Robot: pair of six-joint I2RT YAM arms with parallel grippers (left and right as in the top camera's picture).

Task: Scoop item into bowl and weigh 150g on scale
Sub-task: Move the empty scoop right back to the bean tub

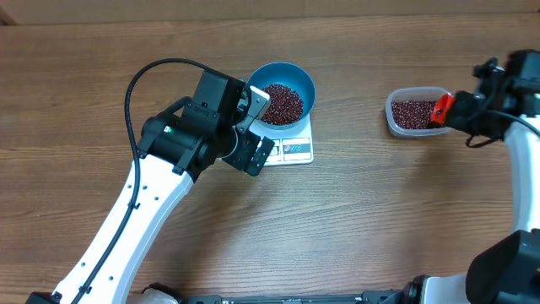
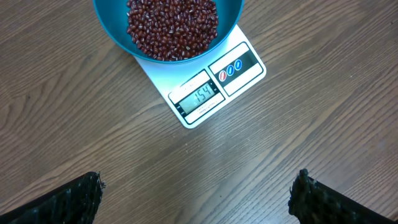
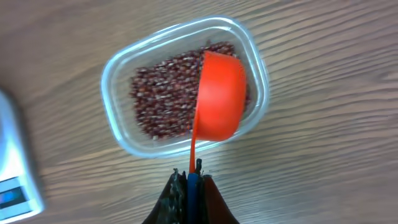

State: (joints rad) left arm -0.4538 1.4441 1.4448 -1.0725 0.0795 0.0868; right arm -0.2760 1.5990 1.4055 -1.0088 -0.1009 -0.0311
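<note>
My right tool [image 3: 189,180] was clenched on the thin handle of an orange-red plastic scoop [image 3: 217,96]. The scoop's cup hung over a clear rounded-rectangular plastic tub [image 3: 111,81]; I could not tell whether it touched the contents. The tub had a layer of small dark red-brown beans [image 3: 158,99] in it and sat toward the right edge of the wooden tabletop [image 1: 380,219], well apart from the rest.

My left tool [image 2: 198,183] was released, its two dark fingers [image 2: 74,199] spread wide and holding nothing. It hovered above bare wood just beside a small flat white rectangular kitchen scale [image 2: 186,115], with the scale's display edge and blue-marked buttons nearest to it.

A round, deep, bright blue bowl [image 2: 231,22] stood on the scale, covering most of its platform, with a heap of the same beans inside. The display read 154. Scale and bowl stood about midway along the tabletop's width, toward its far edge.
</note>
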